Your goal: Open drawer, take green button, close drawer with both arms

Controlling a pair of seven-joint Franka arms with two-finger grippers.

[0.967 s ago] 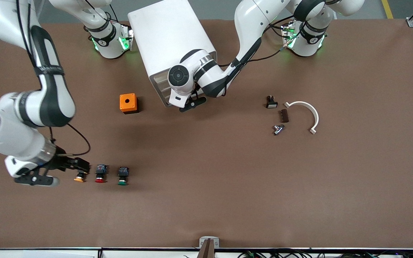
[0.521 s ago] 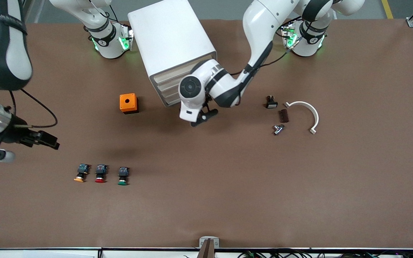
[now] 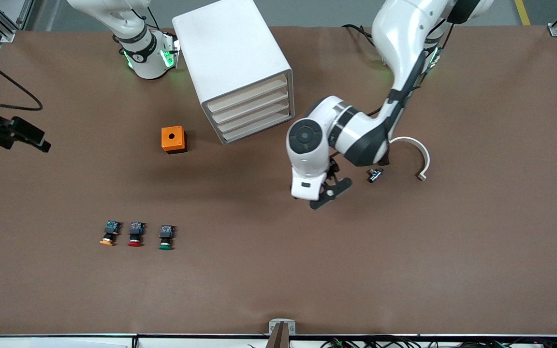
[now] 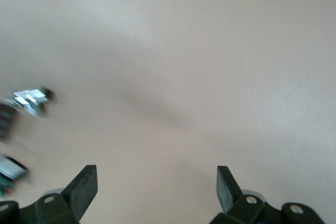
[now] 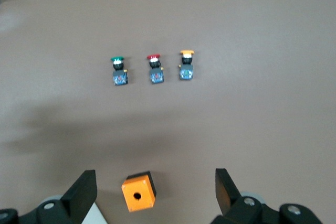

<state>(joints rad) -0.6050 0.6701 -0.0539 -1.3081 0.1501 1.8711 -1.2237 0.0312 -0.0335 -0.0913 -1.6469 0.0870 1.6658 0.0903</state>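
The white cabinet (image 3: 232,53) stands near the robots' bases with all four drawers shut; the third drawer (image 3: 254,116) is flush with the others. The green-capped button (image 3: 165,238) lies on the table beside a red-capped one (image 3: 135,234) and an orange-capped one (image 3: 109,234). It also shows in the right wrist view (image 5: 119,72). My left gripper (image 3: 330,192) hangs open and empty over bare table; in its own view (image 4: 156,182) nothing lies between the fingers. My right gripper (image 3: 41,143) is open and empty, raised over the right arm's end of the table, and shows in its own view (image 5: 156,184).
An orange box with a hole (image 3: 172,139) sits beside the cabinet and shows in the right wrist view (image 5: 138,191). A white curved piece (image 3: 418,152) and a small metal fitting (image 3: 375,174) lie toward the left arm's end, partly under the left arm.
The right gripper left the orange-capped button on the table and rose away toward its end of the table. The left gripper drew away from the cabinet front and swung out over the table.
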